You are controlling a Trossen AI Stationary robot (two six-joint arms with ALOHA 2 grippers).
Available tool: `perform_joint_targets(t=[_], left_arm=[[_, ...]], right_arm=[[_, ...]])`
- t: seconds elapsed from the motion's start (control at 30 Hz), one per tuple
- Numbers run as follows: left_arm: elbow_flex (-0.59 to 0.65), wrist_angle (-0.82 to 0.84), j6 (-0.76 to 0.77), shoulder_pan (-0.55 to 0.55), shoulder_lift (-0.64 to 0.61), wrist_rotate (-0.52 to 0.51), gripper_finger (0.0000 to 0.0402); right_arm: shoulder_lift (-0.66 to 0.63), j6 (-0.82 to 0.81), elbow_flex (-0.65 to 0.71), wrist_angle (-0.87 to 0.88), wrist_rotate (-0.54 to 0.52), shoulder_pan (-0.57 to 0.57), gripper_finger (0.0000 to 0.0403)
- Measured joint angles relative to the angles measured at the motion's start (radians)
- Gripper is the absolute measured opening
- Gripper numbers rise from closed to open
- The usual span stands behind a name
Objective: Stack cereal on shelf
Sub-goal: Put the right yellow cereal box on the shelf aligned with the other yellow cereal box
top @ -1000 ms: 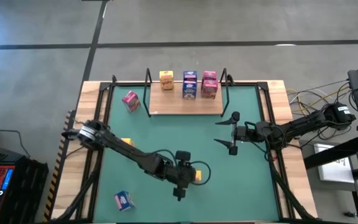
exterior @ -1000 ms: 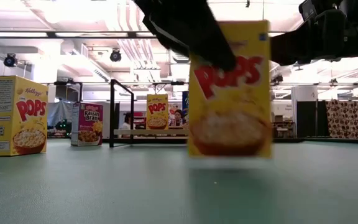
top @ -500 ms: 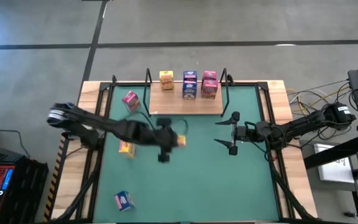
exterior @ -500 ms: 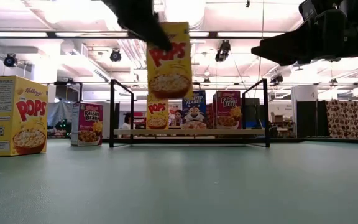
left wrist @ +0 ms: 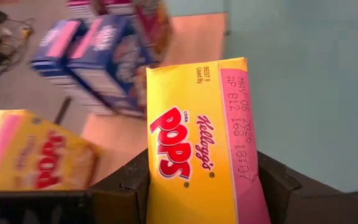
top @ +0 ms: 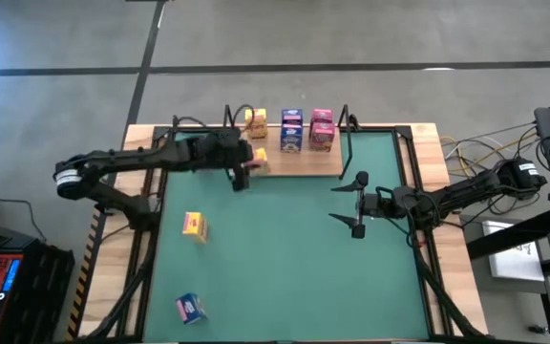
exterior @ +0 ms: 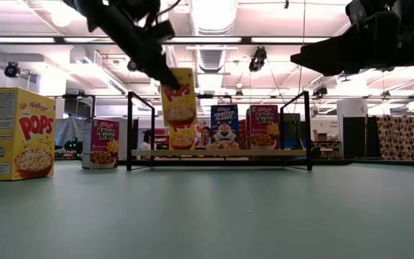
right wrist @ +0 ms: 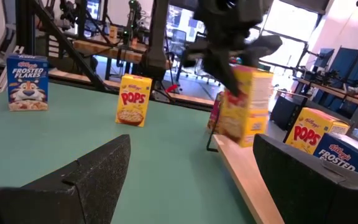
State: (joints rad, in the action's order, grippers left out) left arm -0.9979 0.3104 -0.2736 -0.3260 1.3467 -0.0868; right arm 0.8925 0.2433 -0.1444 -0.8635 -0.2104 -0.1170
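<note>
While the green table mat (top: 285, 248) holds three loose boxes now, a pink Raisin Bran box near the shelf's left end, a yellow Pops box (top: 194, 225) toward its left edge and a blue Frosted Flakes box (top: 191, 308) at its near left corner, the wooden shelf (top: 299, 164) along the far edge already carries yellow, blue and pink boxes. Clamped tight on another yellow Pops box (exterior: 179, 97), the left gripper (top: 242, 170) has swung up from mid-mat in the last second and hangs over the shelf's left front edge, so this looks like the placing step: lower it squarely in front of the shelved Pops box (top: 254, 118), then release. Off the shelf's right end, the right gripper (top: 358, 204) waits, jaws spread and empty, unchanged.
</note>
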Motion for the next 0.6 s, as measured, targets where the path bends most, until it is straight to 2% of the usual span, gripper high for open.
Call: perform_joint_targets(t=[0.07, 0.3, 0.6], left_arm=[[0.000, -0.028, -0.051, -0.051, 0.015, 0.007, 0.0162], [-0.001, -0.101, -0.170, -0.218, 0.096, 0.155, 0.0162], [-0.040, -0.112, -0.267, -0.318, 0.174, 0.186, 0.0162]], right_arm=[[0.000, 0.000, 0.000, 0.000, 0.000, 0.000, 0.0327], [0.000, 0.000, 0.000, 0.000, 0.000, 0.000, 0.0327], [0.000, 0.000, 0.000, 0.000, 0.000, 0.000, 0.0327]])
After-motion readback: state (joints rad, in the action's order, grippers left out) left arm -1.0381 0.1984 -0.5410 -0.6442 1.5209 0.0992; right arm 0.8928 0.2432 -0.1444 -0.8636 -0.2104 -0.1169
